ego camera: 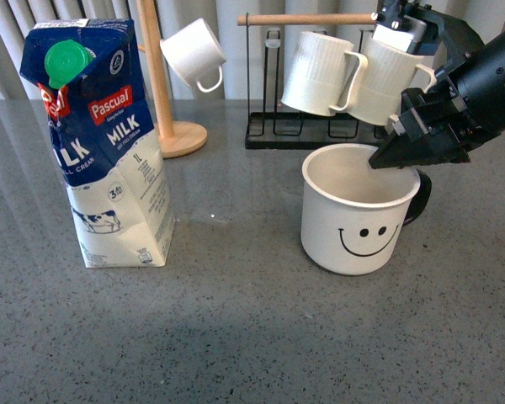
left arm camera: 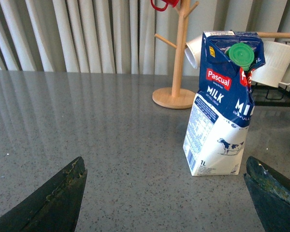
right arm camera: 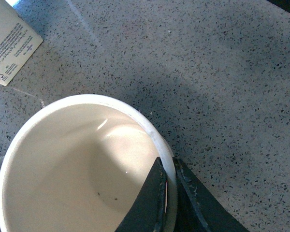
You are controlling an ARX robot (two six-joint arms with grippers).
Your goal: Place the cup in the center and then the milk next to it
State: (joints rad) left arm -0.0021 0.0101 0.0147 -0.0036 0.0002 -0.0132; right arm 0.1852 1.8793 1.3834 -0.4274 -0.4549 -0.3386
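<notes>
Cup [ego camera: 353, 220], upright on table [ego camera: 236, 337] well right of milk [ego camera: 101, 143], rim pinched near handle [ego camera: 420, 198] by right gripper [ego camera: 380, 162] closed onto it, presumably for shifting to centre; left gripper [left arm camera: 164, 162] spread wide, empty, facing milk, apparently ready for second step.

The right arm [ego camera: 488, 76] and right hand [ego camera: 377, 162] are clad in matte black, angular shells; a pale grey block [ego camera: 397, 39] is mounted above. Dark, wedge-shaped fingers [left arm camera: 53, 200] with scuffed edges are seen on the left hand [left arm camera: 165, 159].
</notes>
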